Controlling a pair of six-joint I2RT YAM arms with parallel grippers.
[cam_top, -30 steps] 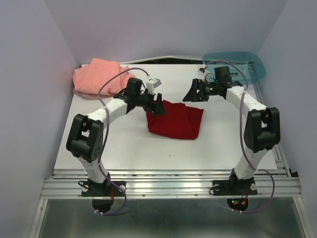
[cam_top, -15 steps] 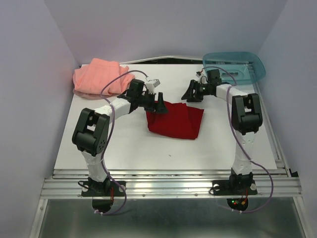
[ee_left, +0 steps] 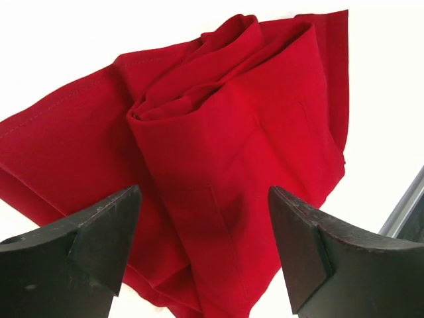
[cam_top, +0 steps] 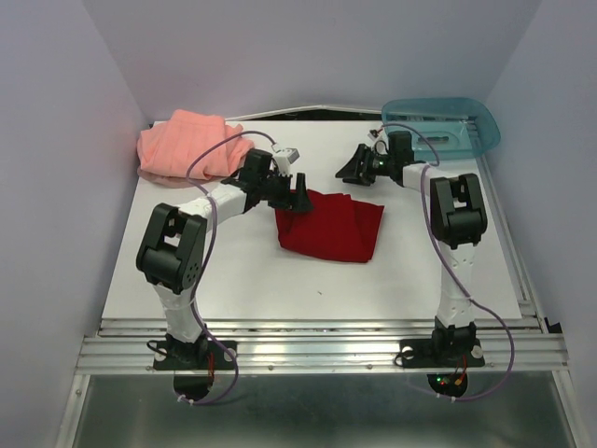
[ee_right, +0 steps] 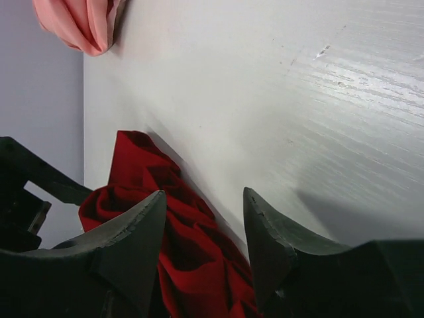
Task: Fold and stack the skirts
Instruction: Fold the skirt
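The deep red skirt lies folded in the middle of the white table. It fills the left wrist view and shows low in the right wrist view. My left gripper is open and empty, hovering at the skirt's back left corner. My right gripper is open and empty, just behind the skirt's back edge. The salmon-pink skirt lies rumpled at the back left corner, also seen in the right wrist view.
A translucent teal plastic tray sits at the back right corner, close behind the right arm. Purple walls close in the table on three sides. The metal rail runs along the near edge.
My right arm has drawn back and swung its gripper left and away from the skirt's back right corner. My left gripper has lowered slightly over the skirt's corner.
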